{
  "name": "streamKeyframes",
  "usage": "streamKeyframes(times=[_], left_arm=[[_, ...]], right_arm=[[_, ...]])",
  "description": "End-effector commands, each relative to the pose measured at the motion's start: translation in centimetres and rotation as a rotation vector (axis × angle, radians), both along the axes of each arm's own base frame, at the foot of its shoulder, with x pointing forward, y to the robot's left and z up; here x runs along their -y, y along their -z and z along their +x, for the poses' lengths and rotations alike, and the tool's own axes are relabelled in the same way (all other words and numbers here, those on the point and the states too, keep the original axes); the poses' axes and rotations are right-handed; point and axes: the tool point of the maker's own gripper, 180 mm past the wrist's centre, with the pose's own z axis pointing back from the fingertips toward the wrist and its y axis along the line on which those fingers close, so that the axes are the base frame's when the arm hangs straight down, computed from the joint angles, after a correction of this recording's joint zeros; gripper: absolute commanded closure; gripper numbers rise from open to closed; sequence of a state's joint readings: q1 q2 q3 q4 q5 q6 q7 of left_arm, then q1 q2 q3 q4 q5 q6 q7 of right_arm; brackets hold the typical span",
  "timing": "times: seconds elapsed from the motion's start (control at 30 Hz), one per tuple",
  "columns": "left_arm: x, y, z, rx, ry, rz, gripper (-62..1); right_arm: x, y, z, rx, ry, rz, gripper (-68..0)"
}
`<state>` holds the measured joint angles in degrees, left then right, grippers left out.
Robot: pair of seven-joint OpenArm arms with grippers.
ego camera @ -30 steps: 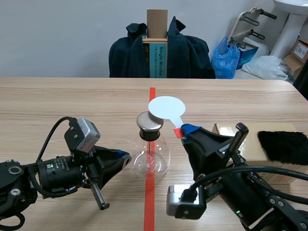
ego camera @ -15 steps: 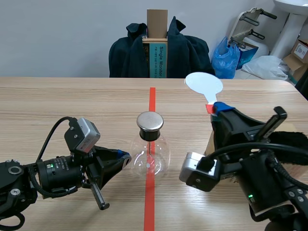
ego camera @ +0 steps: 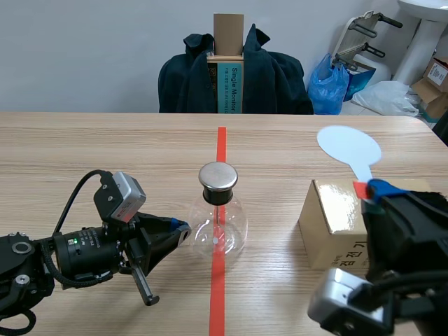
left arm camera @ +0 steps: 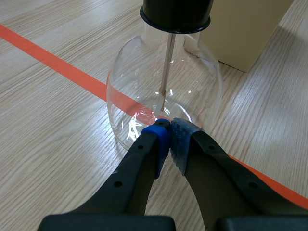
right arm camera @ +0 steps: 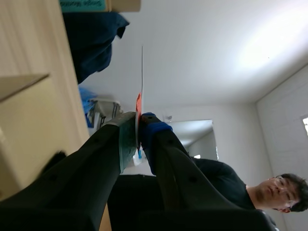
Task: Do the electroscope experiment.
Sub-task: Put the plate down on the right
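The glass electroscope flask (ego camera: 220,225) with a metal cap (ego camera: 218,176) stands on the red tape line at mid-table. My left gripper (ego camera: 180,227) lies low to its left, shut on nothing. In the left wrist view its tips (left arm camera: 169,131) meet right at the foot of the flask (left arm camera: 163,91), whose inner rod shows through the glass. My right gripper (ego camera: 374,189) is shut on the red-taped stem of a white round paddle (ego camera: 348,146), held up over the cardboard box (ego camera: 334,222). The right wrist view shows the paddle (right arm camera: 142,77) edge-on between the right gripper's (right arm camera: 138,121) pads.
A chair draped with a dark jacket (ego camera: 234,77) and holding a tall carton stands beyond the table's far edge. A blue bag (ego camera: 329,84) and other clutter sit at the back right. A person (right arm camera: 269,192) appears in the right wrist view.
My right arm has swung the white paddle from just above the flask's cap to the right, over the cardboard box. The left arm and the flask have not moved.
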<state>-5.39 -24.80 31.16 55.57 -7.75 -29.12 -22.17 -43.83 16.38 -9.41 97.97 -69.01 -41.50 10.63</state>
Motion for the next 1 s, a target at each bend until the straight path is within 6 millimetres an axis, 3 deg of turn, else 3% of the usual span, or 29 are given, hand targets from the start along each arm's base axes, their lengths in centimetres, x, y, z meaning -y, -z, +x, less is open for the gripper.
streamKeyframes(times=[0.0,0.5,0.73,0.9,0.97], left_arm=[[0.3,-0.8,0.3,0.017,-0.003,-0.026,-1.9],[0.3,-0.8,0.3,0.017,-0.003,-0.026,-1.9],[0.3,-0.8,0.3,0.017,-0.003,-0.026,-1.9],[0.3,-0.8,0.3,0.017,-0.003,-0.026,-1.9],[0.3,-0.8,0.3,0.017,-0.003,-0.026,-1.9]], right_arm=[[1.0,-0.8,-0.1,0.052,0.019,-0.008,-0.8],[3.7,5.4,0.4,-0.072,0.078,-0.075,-0.9],[3.2,7.3,0.1,-0.117,0.055,-0.073,-0.9],[2.7,7.5,-0.1,-0.122,0.053,-0.058,-0.9],[2.3,7.5,-0.1,-0.122,0.041,-0.053,-4.6]])
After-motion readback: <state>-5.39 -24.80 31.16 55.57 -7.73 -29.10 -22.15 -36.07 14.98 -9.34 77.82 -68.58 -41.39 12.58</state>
